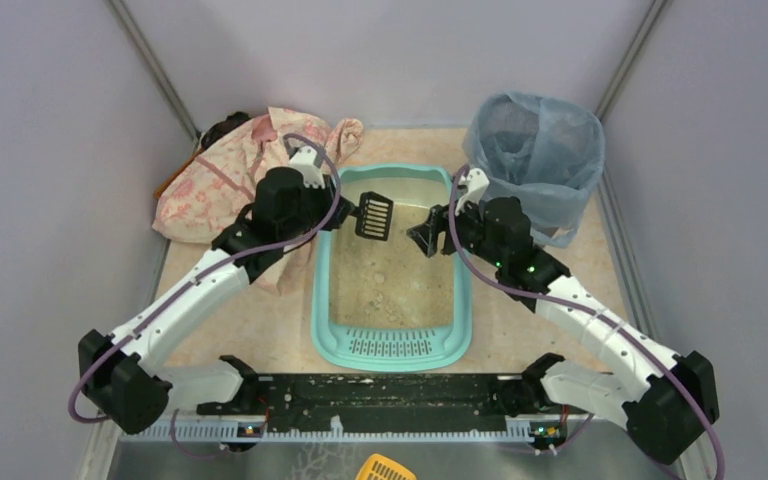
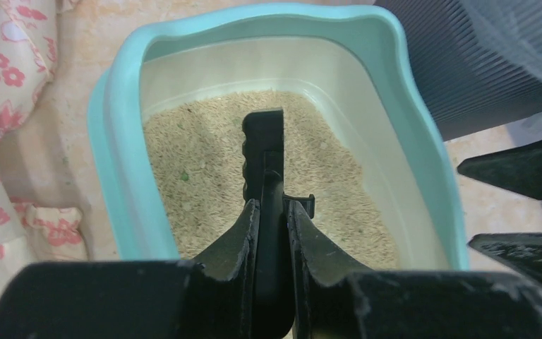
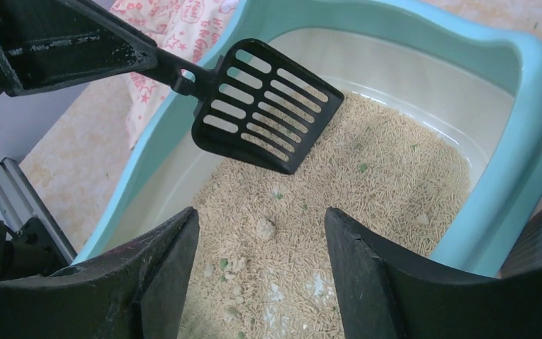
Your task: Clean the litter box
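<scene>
Plainly the scooping step is in hand, as I judge it. The turquoise litter box [image 1: 322,300] lies directly beneath both grippers, its slotted grille end nearer the arm bases than the grippers are. The grey bin lined with a blue bag [image 1: 533,160] stands just behind and outboard of the right gripper [image 1: 428,238]; a floral cloth [image 1: 230,180] lies heaped on the outer side of the left gripper [image 1: 345,214].

The left gripper is clamped tight on the handle of a black slotted scoop [image 3: 268,106], whose blade reaches toward the right gripper and looks empty; whether its front edge touches the litter I cannot tell. The right gripper hangs over the box with its jaws spread wide, holding nothing.

The box has cream inner walls and a thin bed of beige granular litter [image 1: 390,280], shallowest along the walls. A pale clump [image 3: 265,227] sits just below the right gripper, with white bits near it; a few small green specks [image 3: 362,167] are scattered beyond.

The next move probably calls for dipping the blade under that clump, sifting, then carrying it across to the bin without spilling.
</scene>
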You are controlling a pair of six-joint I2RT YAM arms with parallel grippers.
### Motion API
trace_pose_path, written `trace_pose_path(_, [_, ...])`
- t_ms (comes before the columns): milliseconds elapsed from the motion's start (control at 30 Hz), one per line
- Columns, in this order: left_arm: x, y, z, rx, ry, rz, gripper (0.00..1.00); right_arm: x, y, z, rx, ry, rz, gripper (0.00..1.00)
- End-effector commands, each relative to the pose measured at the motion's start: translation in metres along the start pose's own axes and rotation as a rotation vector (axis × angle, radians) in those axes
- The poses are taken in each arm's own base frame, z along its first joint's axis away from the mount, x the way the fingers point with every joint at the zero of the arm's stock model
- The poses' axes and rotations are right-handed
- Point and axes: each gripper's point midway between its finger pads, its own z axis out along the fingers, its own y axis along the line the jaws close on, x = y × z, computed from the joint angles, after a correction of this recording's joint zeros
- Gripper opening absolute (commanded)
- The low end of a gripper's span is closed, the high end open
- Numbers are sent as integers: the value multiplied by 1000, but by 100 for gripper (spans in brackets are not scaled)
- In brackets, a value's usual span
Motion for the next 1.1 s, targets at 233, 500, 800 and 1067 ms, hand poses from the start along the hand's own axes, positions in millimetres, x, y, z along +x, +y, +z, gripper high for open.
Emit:
trace_pose_path(233, [18, -9, -4, -139, 265, -257, 0, -39, 21, -47, -52, -178, 9, 66])
trace_pose_path(500, [26, -14, 2, -197, 311, -252, 0, -28, 28, -93, -48, -155, 34, 66])
trace_pose_path(800, [16, -27, 4, -278, 299, -186, 0, -22, 20, -151, 42, -204, 58, 67])
trace_pose_path(1067, [21, -17, 4, -427, 330, -105, 0, -18, 4, -151, 125, -161, -15, 68])
